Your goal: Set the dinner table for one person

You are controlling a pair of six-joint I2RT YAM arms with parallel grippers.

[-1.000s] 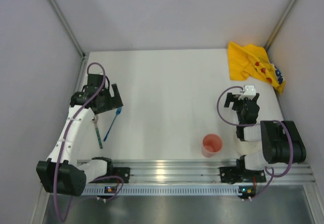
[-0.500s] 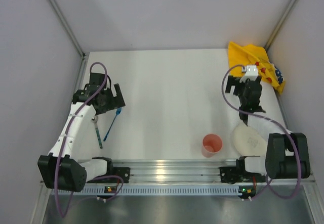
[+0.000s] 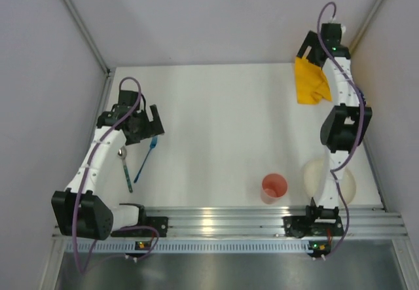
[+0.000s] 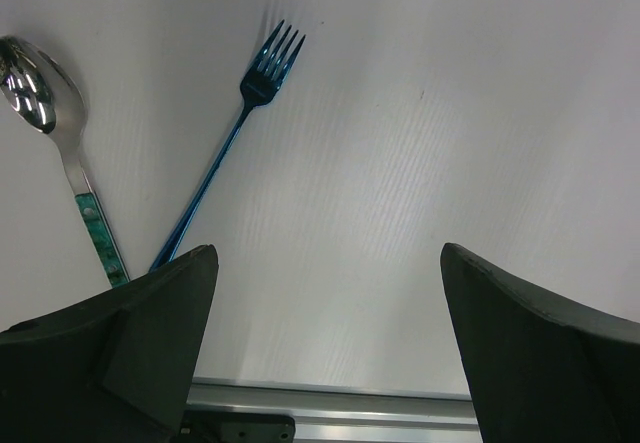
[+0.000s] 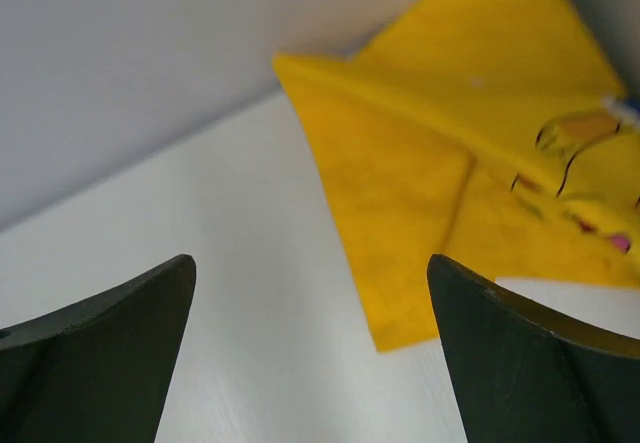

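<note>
Cup (image 3: 274,187) and plate (image 3: 312,175) are sitting by the worktop's (image 3: 216,120) near edge. Left fingers (image 4: 150,333) are hovering open over the fork (image 4: 235,133). Right fingers (image 5: 510,363) are hovering open over the cloth (image 5: 400,233), far right corner: probably fetching it, requiring descent and pinch.

Glossy metal spoon (image 4: 32,91), shiny blue fork (image 4: 226,151), matt yellow cloth (image 5: 420,163)

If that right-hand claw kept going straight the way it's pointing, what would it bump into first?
Most likely the yellow cloth in the far corner: the open right gripper aims at its edge. Depth is unclear, so it might touch the white table beside it first.
</note>
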